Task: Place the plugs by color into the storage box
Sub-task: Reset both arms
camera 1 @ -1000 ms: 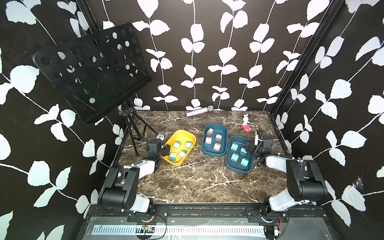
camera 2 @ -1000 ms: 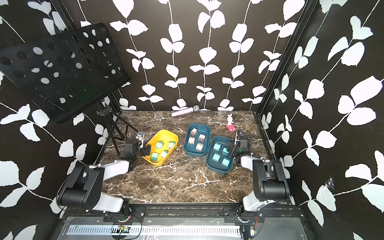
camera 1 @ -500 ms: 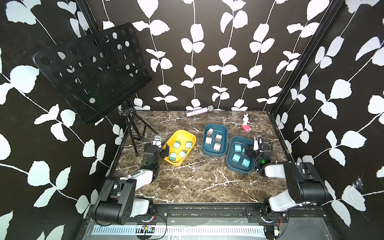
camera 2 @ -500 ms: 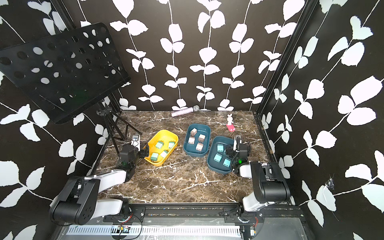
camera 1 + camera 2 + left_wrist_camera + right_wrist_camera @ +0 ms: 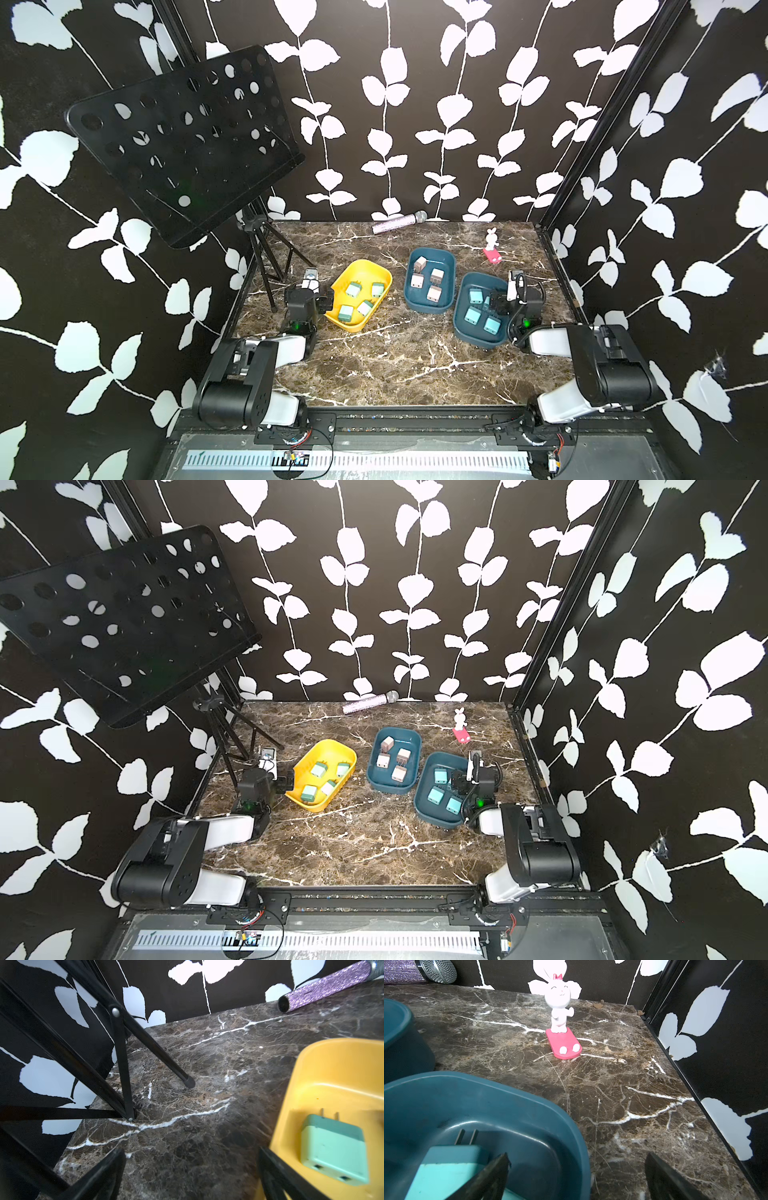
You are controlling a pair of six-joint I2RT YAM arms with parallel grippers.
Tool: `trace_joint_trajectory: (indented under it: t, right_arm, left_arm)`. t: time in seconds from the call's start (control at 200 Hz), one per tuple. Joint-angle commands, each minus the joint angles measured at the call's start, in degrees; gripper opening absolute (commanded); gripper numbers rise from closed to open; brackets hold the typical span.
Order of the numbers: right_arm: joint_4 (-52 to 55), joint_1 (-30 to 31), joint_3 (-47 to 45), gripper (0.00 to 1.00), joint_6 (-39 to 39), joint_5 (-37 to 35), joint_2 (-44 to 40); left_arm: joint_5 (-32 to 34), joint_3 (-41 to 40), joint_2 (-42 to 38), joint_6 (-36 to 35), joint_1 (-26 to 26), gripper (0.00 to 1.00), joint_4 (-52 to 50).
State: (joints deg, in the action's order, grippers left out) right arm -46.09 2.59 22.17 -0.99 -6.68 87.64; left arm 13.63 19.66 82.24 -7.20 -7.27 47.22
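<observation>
Mint green plugs (image 5: 353,289) lie in the yellow storage box (image 5: 361,262). Pink-beige plugs (image 5: 436,275) lie in the middle teal box (image 5: 432,251), light blue plugs (image 5: 472,316) in the right teal box (image 5: 473,336). My left gripper (image 5: 322,297) (image 5: 192,1150) is open just left of the yellow box (image 5: 332,1064), with bare table between its fingers and a mint plug (image 5: 332,1147) beside it. My right gripper (image 5: 498,301) (image 5: 577,1155) is open, straddling the right teal box's rim (image 5: 529,1097) beside a light blue plug (image 5: 446,1167). Neither holds anything.
A black music stand (image 5: 187,158) leans over the back left, its tripod legs (image 5: 122,1064) on the table close to my left gripper. A purple microphone (image 5: 399,222) lies at the back wall. A white rabbit figure on a red base (image 5: 560,1012) stands back right, near the enclosure frame (image 5: 695,1088).
Both arms have moved only slightly. The right gripper is still over its box. Both stayed open, and the plugs have not moved.
</observation>
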Motion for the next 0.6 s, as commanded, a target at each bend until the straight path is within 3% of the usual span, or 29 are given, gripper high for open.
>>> trace_joint_trajectory:
  t: [0.0,0.06,0.125,0.19,0.285,0.35,0.41,0.595]
  right_arm:
    - [-3.31,-0.04,0.24,0.99,-0.94,0.26,-0.42]
    - [-3.27,-0.04,0.25,0.99,-0.94,0.23,-0.41]
    - [-3.29,-0.04,0.25,0.99,-0.93,0.25,-0.4]
    - [-3.27,-0.09,0.31,0.99,-0.94,0.24,-0.3]
    - [-3.25,-0.04,0.24,0.99,-0.94,0.25,-0.44]
    - [-3.3,-0.05,0.28,0.99,-0.9,0.24,-0.44]
    - [-3.25,-0.04,0.32,0.99,-0.97,0.23,-0.39]
    - [-3.31,-0.04,0.27,0.99,-0.9,0.25,-0.39]
  left_arm:
    - [-4.28,0.33,4.08,-1.18,1.0,0.99,6.98]
    - [-6.59,0.98,8.74,-1.76,1.83,0.99,12.53]
    - [-9.33,1.28,5.41,0.85,4.1,0.99,5.02]
    - [-10.33,-1.26,8.01,0.96,4.6,0.99,15.08]
    - [-8.64,4.09,6.16,1.5,4.6,0.99,1.44]
    - [-9.2,2.73,7.31,0.7,4.46,0.99,6.23]
    - [-9.76,4.28,6.65,0.78,4.46,0.99,1.86]
    - [-10.52,4.15,6.34,0.45,4.46,0.99,1.56]
